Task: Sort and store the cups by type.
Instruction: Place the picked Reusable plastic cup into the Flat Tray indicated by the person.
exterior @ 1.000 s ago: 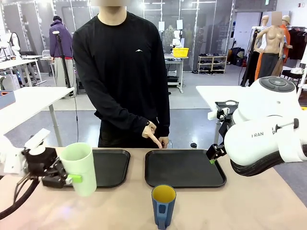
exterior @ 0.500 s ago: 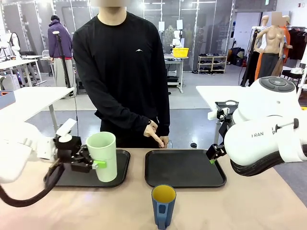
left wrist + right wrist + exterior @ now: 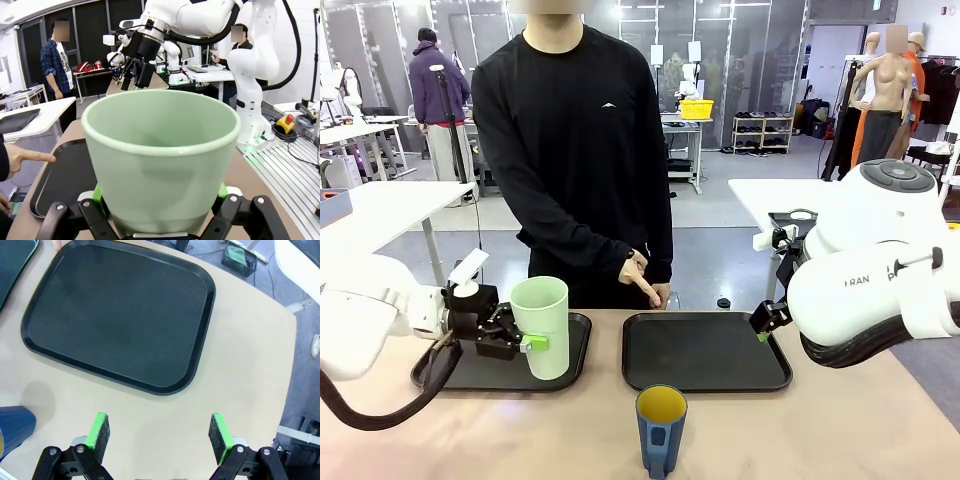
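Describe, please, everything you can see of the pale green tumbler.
The tumbler is tall, pale mint green, handleless, apparently smooth plastic, widening to a rounded rim. It is empty as far as its mouth shows, and stands about upright. The left gripper clamps its lower wall between green pads, over the right end of the left black tray; whether its base touches the tray is unclear.

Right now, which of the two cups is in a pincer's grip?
The tall mint-green tumbler: the left pincer clamps it over the left tray. The blue mug stands free on the table.
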You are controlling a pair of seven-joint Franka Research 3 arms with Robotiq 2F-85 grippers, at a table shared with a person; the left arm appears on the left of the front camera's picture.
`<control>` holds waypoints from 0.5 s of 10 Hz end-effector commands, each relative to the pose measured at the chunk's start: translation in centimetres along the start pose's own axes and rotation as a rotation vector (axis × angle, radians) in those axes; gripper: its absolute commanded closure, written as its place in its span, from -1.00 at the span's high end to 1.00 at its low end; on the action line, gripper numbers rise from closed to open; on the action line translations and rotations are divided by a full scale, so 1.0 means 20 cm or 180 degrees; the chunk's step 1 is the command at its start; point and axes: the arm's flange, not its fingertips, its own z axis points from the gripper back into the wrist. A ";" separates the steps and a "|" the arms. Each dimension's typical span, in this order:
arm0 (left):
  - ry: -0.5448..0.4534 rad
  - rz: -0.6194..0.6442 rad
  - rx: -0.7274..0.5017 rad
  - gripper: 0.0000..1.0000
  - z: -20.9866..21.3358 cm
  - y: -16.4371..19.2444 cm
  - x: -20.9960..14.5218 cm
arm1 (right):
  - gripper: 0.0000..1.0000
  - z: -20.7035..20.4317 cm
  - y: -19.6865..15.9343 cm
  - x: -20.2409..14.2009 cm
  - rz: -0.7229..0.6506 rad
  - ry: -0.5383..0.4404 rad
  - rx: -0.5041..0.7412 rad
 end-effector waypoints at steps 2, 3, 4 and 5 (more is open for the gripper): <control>-0.0018 -0.0032 -0.0003 0.74 0.00 -0.03 0.03 | 1.00 0.00 0.00 0.00 -0.0008 0.0003 0.0009; -0.0018 -0.0032 -0.0003 0.74 0.00 -0.03 0.03 | 1.00 0.00 0.00 0.00 -0.0008 0.0003 0.0009; -0.0018 -0.0032 -0.0003 0.74 0.00 -0.03 0.03 | 1.00 0.00 0.00 0.00 -0.0008 0.0003 0.0009; -0.0018 -0.0032 -0.0003 0.74 0.00 -0.03 0.03 | 1.00 0.00 0.00 0.00 -0.0008 0.0003 0.0009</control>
